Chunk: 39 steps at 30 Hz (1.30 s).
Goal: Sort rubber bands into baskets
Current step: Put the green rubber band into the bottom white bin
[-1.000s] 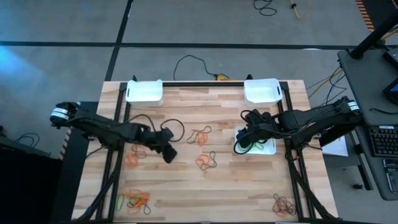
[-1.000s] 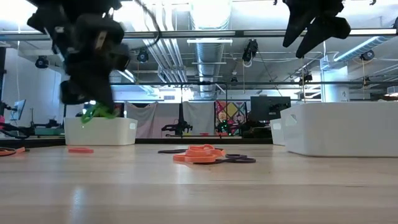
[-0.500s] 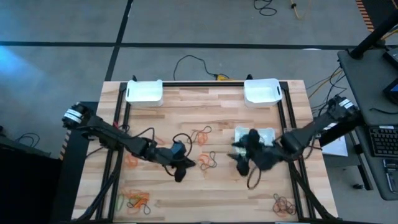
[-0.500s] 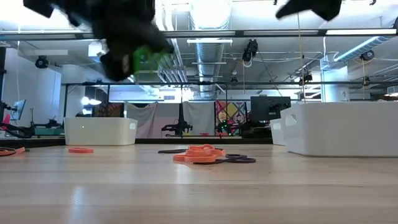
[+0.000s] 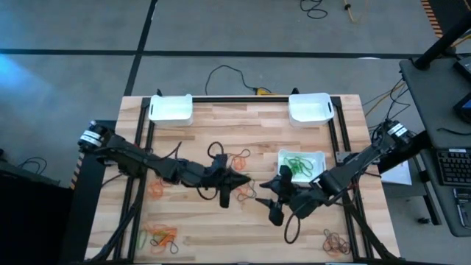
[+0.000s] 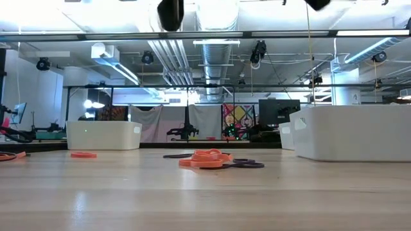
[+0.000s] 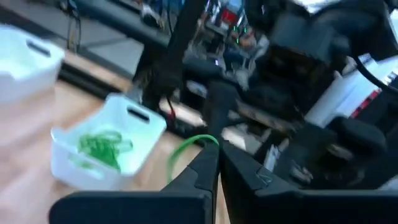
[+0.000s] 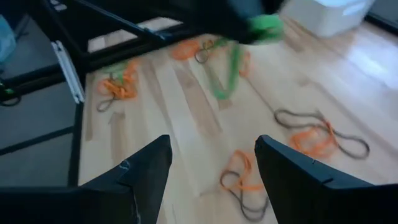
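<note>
My left gripper (image 5: 245, 180) hangs over the table's middle, pointing level toward the right edge, shut on a green rubber band (image 7: 186, 146). My right gripper (image 5: 268, 193) faces it from the right, a little nearer the front edge. It is open (image 8: 211, 171) with nothing between its fingers. In the right wrist view the green band (image 8: 227, 74) dangles from the blurred left gripper. A white basket (image 5: 318, 156) with several green bands (image 5: 298, 164) stands on the table right of centre; it also shows in the left wrist view (image 7: 62, 165). My left gripper pinches the green band at one spot of its loop (image 7: 203, 140) between its two shut fingertips. The fingers lie level, pointing toward the table's right side. The rest of the loop droops slack below the fingers (image 8: 222, 84), lifted clear of the table.
Two more white baskets (image 5: 171, 108) (image 5: 309, 107) stand at the far edge. Orange and dark bands lie in heaps at the middle (image 5: 237, 158) (image 5: 243, 193), the left (image 5: 158, 184), the near left (image 5: 162, 235) and the near right (image 5: 335, 241).
My left gripper has risen and swung toward the table's right, tipping from pointing down to level, carrying the green band. My right gripper has left the basket with the green bands and moved toward the near edge and the table's middle, staying open.
</note>
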Each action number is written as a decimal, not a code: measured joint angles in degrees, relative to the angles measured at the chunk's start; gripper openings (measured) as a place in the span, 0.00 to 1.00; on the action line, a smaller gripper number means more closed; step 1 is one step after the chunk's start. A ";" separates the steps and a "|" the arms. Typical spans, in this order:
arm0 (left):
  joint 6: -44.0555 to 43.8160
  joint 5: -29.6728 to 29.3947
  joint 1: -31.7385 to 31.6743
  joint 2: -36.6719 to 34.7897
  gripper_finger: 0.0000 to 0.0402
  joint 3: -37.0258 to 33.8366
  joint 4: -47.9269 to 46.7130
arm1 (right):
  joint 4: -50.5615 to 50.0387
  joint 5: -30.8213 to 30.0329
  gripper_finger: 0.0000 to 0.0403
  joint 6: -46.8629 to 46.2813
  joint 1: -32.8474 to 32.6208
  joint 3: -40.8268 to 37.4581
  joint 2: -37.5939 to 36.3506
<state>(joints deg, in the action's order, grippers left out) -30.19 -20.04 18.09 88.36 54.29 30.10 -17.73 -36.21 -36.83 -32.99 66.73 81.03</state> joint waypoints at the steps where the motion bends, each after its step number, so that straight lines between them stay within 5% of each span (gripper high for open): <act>1: 0.24 0.01 -0.53 -0.29 0.00 0.00 0.24 | -0.24 -0.09 0.56 1.06 0.08 0.38 0.00; 8: -1.69 -0.48 -4.00 -1.65 0.00 -5.63 0.44 | -1.61 -0.19 0.56 3.91 1.22 0.76 -0.55; 21: -17.60 -13.79 -1.76 -1.51 0.00 -24.53 2.26 | -1.57 0.35 0.56 4.34 2.03 0.60 -0.09; 33: -22.07 -16.94 -0.87 2.16 0.01 -28.18 2.44 | 7.49 6.29 0.56 8.42 6.28 0.53 7.07; 39: -26.43 -16.54 -0.85 5.76 0.11 -28.17 2.41 | 7.49 6.28 0.56 8.38 7.17 1.62 10.35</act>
<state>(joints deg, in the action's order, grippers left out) -56.63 -36.58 17.23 94.12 26.12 32.51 -10.24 -29.93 -28.45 -25.82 68.36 91.38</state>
